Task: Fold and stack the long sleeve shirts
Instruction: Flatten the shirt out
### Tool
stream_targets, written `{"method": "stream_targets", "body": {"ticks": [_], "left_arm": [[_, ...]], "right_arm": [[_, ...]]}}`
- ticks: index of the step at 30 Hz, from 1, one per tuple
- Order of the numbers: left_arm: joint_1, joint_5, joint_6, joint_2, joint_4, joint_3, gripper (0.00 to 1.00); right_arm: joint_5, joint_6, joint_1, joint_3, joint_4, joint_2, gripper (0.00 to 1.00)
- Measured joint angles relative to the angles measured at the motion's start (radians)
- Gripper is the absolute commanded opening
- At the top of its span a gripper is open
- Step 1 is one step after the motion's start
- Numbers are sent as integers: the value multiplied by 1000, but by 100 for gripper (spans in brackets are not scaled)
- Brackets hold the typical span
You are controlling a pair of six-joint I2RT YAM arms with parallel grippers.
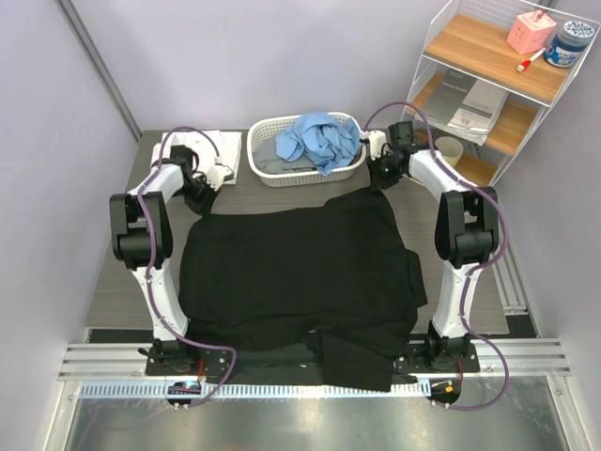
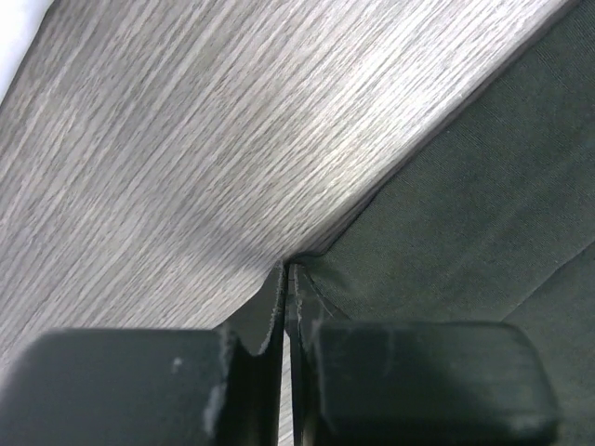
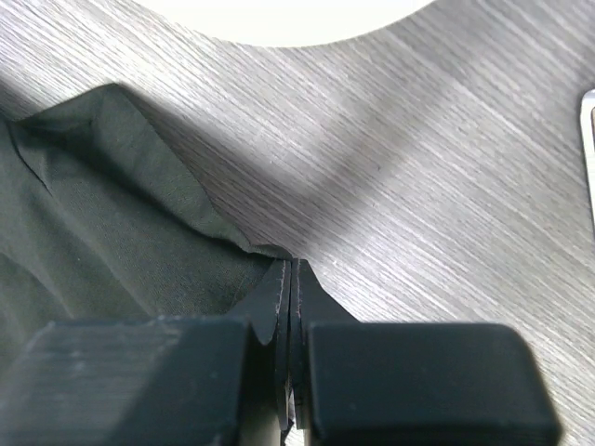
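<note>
A large black long sleeve shirt [image 1: 291,272] lies spread flat over the middle of the table, and its near edge hangs over the front. My left gripper [image 1: 200,195] is at its far left corner. In the left wrist view the gripper [image 2: 286,271] is shut on the edge of the black cloth [image 2: 465,204]. My right gripper [image 1: 380,177] is at the far right corner, and in the right wrist view it [image 3: 291,265] is shut on the black cloth's edge [image 3: 93,232]. A light blue shirt [image 1: 319,141] lies crumpled in the basket.
The white slatted basket [image 1: 282,178] stands at the back centre, just beyond the black shirt. A white folded cloth [image 1: 225,146] lies at the back left. A wire shelf [image 1: 498,85] with small items stands at the back right, with a pale cup [image 1: 449,150] on its lowest board.
</note>
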Motion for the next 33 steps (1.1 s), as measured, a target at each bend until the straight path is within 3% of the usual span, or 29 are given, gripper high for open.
{"method": "stream_targets", "body": {"ticks": [15,20,21,22,23,26,28,29,32,33], "left_arm": [[16,43,-59,-52,41,2,0],[21,42,-84,-122,117,-42,0],[22,42,-84,-129,124,-48,0],[22,41,-85,-132,130,-54,3],[23,41,-84,-133,135,-58,16],[23,34,-82,-132,130,-63,43],[23,32,-76,-127,117,-56,53],[23,32,-73,-123,107,-48,64],[24,34,-69,-90,71,0,83],[25,36,-70,-75,49,29,83]], "right_arm": [[4,-23,0,45,2,-1,1],[19,-24,-3,70,15,-1,28],[21,-25,-5,71,19,-1,41],[22,-24,-6,71,20,-1,45],[22,-24,-8,71,19,-1,51],[12,-23,-19,69,11,-8,54],[-2,-21,-31,69,5,-15,54],[-8,-19,-37,69,2,-19,54],[-29,-11,-58,69,-9,-24,54],[-35,-7,-64,69,-16,-24,54]]}}
